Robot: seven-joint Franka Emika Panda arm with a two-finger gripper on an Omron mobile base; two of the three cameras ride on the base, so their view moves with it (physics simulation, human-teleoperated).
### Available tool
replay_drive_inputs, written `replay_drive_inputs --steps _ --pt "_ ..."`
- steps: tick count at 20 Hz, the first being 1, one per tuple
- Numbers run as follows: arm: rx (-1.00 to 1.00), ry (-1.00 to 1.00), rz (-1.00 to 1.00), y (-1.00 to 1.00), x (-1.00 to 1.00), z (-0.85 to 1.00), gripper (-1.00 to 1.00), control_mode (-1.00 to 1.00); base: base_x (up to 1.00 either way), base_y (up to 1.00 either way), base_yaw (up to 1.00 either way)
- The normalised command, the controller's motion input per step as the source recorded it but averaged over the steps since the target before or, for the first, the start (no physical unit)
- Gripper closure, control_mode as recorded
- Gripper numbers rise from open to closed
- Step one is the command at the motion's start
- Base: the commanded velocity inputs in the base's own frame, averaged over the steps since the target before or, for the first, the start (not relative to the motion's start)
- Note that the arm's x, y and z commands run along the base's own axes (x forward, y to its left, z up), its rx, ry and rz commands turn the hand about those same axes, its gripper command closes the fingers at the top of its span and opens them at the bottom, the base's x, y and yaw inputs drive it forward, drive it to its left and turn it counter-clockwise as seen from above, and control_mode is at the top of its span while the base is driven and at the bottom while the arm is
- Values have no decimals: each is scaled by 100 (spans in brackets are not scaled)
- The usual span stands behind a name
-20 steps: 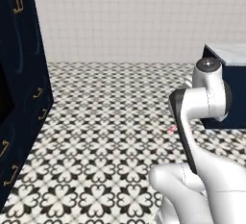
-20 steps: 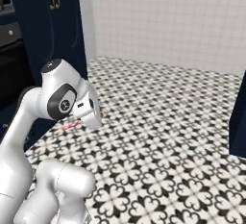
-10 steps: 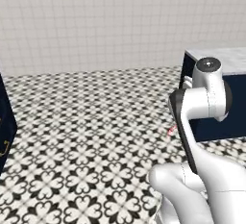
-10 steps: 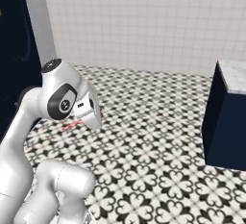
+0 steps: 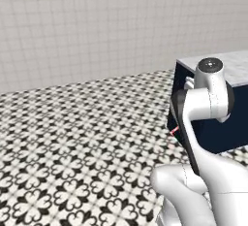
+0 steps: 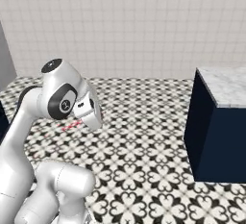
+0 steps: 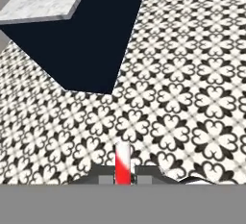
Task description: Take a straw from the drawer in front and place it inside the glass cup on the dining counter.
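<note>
My gripper (image 7: 123, 176) is shut on the straw (image 7: 123, 162), a thin pink-red stick that stands up between the two dark fingertips in the hand view. The right base view has the straw (image 6: 72, 125) poking out beside the white hand, held above the patterned floor. A short pink tip of the straw (image 5: 174, 131) peeks from behind the forearm in the left base view. The dining counter (image 6: 226, 87), a marbled slab on a navy base, stands to the right. The glass cup and the drawer are out of view.
Black-and-white patterned floor tiles (image 5: 87, 142) spread between me and a white tiled wall (image 6: 134, 21). The near corner of the dining counter (image 7: 86, 40) lies ahead of the hand. A grey panel edge (image 6: 5, 55) shows at the far left.
The whole picture has swept sideways as the base turned: the navy cabinets slid out on the left and the dining counter came in from the right. The arm's pose and its grip on the straw are unchanged.
</note>
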Motion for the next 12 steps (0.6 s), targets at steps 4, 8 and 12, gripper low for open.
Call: replay_drive_inputs --steps 4,8,12 --pt "0 0 0 0 0 0 100 100 100 74 -34" --pt "0 0 0 0 0 0 100 100 100 79 -34" --pt "0 0 0 0 0 0 100 100 100 91 -34"
